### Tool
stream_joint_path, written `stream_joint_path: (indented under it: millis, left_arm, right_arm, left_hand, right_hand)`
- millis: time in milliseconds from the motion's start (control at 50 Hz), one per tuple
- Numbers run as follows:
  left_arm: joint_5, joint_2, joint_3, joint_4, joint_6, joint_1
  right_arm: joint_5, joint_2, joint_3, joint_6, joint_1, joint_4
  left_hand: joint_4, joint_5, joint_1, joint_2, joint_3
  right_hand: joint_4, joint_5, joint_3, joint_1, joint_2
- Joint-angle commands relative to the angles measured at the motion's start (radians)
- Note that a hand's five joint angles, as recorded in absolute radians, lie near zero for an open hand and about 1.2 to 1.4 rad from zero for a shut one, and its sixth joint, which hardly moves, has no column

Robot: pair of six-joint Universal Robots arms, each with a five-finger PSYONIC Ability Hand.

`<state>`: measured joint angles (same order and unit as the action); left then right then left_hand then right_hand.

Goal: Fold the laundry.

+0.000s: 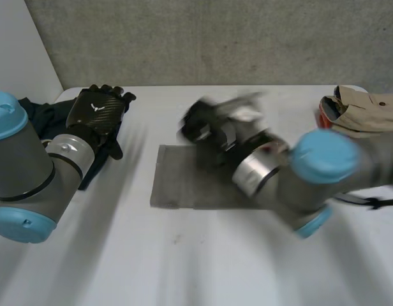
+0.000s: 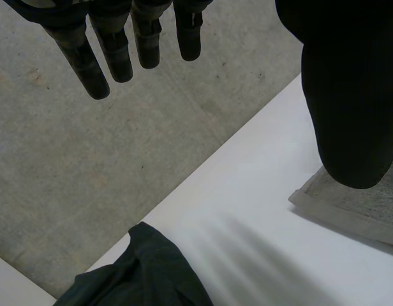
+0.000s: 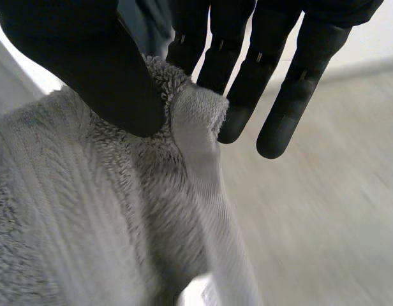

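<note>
The grey rectangular terry towel (image 1: pixel 180 182) is lying mostly flat on the white table (image 1: pixel 184 268), beneath and behind the right hand's wrist. The right hand (image 1: pixel 203 127) is pinching it. The thumb is pressing a raised, hemmed edge against the nearest fingers, while the outer fingers are standing straight and clear of the cloth.

Judgement: the fold in hand is calling for a deeper hold, since only a narrow strip is sitting between thumb and fingers and could be slipping out under the towel's weight. The lifted edge should be travelling square to the towel's length so that hem is meeting hem.

The long axis appears to be running across the table, from the left arm's side toward the right arm's, though the right forearm is hiding one end. The pinched part is pointing up, toward the palm.

The left hand (image 1: pixel 97 109) is hovering with fingers straight and spread, holding nothing. A dark crumpled garment (image 2: pixel 139 274) is lying under its palm. Well apart from the right hand, a beige heaped garment (image 1: pixel 365 108) is resting at the table's far corner.
</note>
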<state>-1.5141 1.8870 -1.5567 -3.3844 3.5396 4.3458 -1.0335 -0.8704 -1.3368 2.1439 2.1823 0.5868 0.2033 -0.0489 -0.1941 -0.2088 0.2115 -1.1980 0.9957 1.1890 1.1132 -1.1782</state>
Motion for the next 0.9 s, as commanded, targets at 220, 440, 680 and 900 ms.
stream_joint_path:
  millis: [220,440,680,900]
  left_arm:
    - [0.000,0.020,0.063,-0.001,-0.001,-0.054]
    - [-0.001,0.060,0.089,-0.001,-0.001,-0.109]
    - [-0.006,0.054,0.089,0.000,0.001,-0.121]
    - [-0.017,0.014,0.070,0.011,-0.004,-0.120]
  right_arm:
    - [-0.315,-0.073,-0.031,0.268,0.028,-0.173]
    - [-0.358,-0.110,-0.179,0.499,-0.193,-0.473]
    - [-0.450,-0.206,-0.208,0.332,-0.225,-0.130]
    - [-0.206,-0.026,-0.068,0.281,0.152,-0.232]
  left_hand:
    - [-0.029,0.049,0.020,0.034,-0.037]
    - [-0.029,0.049,0.020,0.034,-0.037]
    - [-0.029,0.049,0.020,0.034,-0.037]
    - [-0.029,0.049,0.020,0.034,-0.037]
  right_hand:
    - [1.023,-0.996,-1.014,-0.939,1.004]
    - [1.023,-0.996,-1.014,-0.939,1.004]
    - [-0.198,0.226,0.207,0.283,-0.218]
    - [-0.198,0.226,0.207,0.283,-0.218]
